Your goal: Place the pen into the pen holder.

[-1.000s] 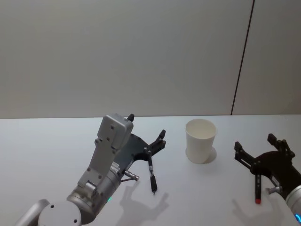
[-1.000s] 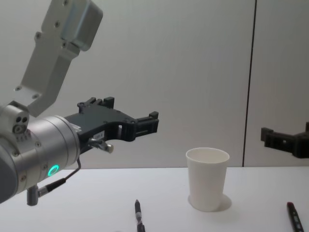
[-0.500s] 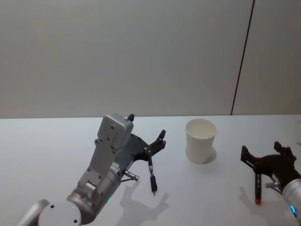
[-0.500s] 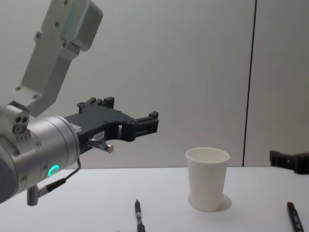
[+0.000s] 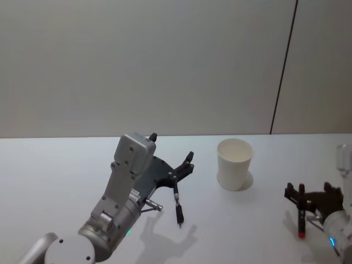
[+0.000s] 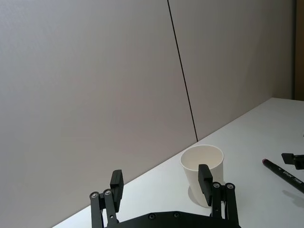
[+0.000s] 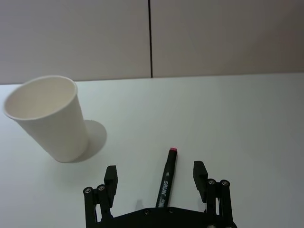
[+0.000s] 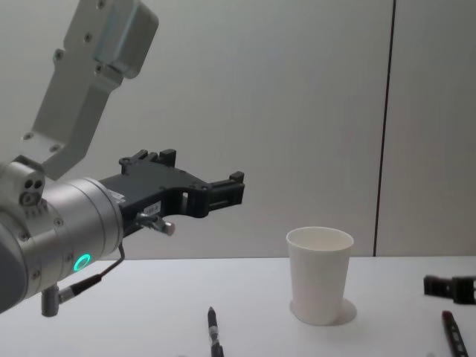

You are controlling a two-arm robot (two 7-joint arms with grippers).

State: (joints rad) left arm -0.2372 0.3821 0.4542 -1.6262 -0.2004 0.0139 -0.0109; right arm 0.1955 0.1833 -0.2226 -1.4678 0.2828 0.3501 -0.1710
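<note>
The pen holder, a white paper cup (image 5: 235,164) (image 8: 320,275) (image 7: 50,118) (image 6: 202,166), stands upright on the table. A black pen with a red end (image 5: 301,219) (image 7: 166,178) (image 8: 454,335) lies to the cup's right. My right gripper (image 5: 311,192) (image 7: 155,176) is open and low over this pen, one finger on each side of it, not touching. Another black pen (image 5: 177,204) (image 8: 214,336) lies left of the cup. My left gripper (image 5: 171,146) (image 8: 201,175) (image 6: 160,180) hangs open above the table near that pen, holding nothing.
The white table (image 5: 55,176) runs back to a plain grey wall with a dark vertical seam (image 5: 283,66). Bare tabletop lies between the two pens and in front of the cup.
My right gripper has dropped down toward the table and now straddles the red-ended pen. The left arm, both pens and the cup have not moved.
</note>
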